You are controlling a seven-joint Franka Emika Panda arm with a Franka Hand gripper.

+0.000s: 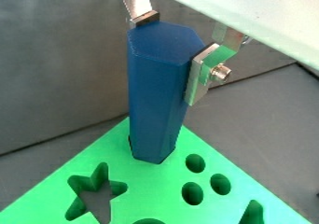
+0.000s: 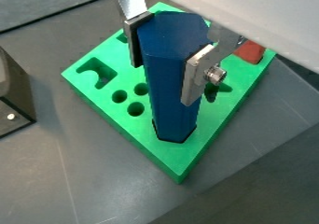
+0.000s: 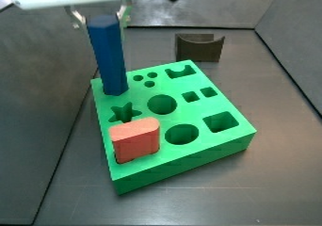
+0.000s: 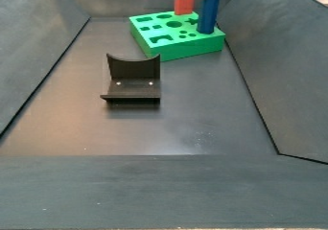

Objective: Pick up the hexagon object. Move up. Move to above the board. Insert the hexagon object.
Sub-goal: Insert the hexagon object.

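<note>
The hexagon object (image 1: 156, 106) is a tall blue peg. It stands upright at a corner of the green board (image 1: 149, 181), and its lower end seems to sit a little way into the hole there. The gripper (image 1: 174, 46) is shut on the peg's top, with one silver finger on each side. Both wrist views show this, and the peg (image 2: 169, 102), gripper (image 2: 166, 60) and board (image 2: 174, 151) show in the second of them. In both side views the peg (image 3: 107, 56) (image 4: 209, 9) rises from the board (image 3: 201, 150) (image 4: 160, 44). The gripper (image 3: 104, 18) is partly blurred.
A red rounded block (image 3: 132, 140) (image 4: 185, 4) stands on the board near a corner. A black arch-shaped piece (image 3: 199, 46) (image 4: 132, 79) lies on the dark floor away from the board. Dark sloping walls (image 4: 38, 71) enclose the floor.
</note>
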